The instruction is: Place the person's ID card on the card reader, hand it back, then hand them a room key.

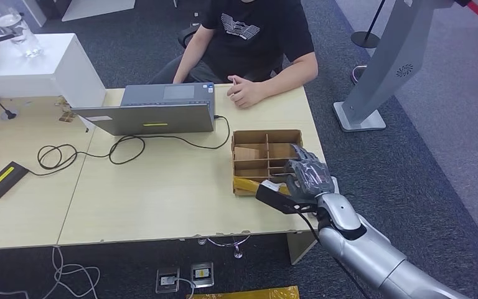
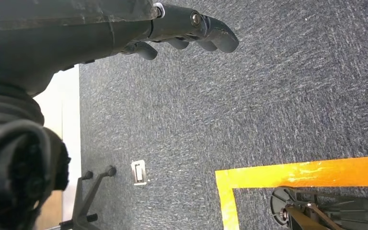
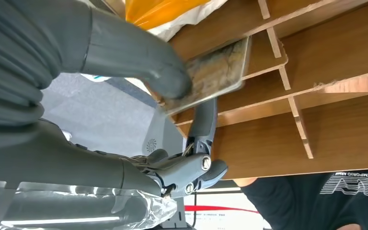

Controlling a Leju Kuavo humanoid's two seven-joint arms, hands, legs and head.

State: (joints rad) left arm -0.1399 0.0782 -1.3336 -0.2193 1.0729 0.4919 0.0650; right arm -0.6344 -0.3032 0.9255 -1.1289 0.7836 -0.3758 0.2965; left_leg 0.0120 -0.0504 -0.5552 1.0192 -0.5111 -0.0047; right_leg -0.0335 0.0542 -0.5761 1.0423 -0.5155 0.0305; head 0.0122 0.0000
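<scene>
Across the wooden table (image 1: 162, 187) a person (image 1: 249, 37) sits behind a laptop (image 1: 155, 112), while the right hand (image 1: 308, 177) pinches a card (image 3: 215, 72) over the divided cardboard box (image 1: 264, 149), and the left hand (image 2: 182, 28) hangs empty, fingers loosely curled, above the carpet (image 2: 268, 105).

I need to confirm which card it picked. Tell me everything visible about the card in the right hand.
The card is a thin, flat rectangle with rounded corners and a mottled tan-and-grey printed face; no text is legible. The right hand pinches it between thumb and a finger, tilted, over the brown wooden divider box at the table's right end. Only the hand touches it.
</scene>
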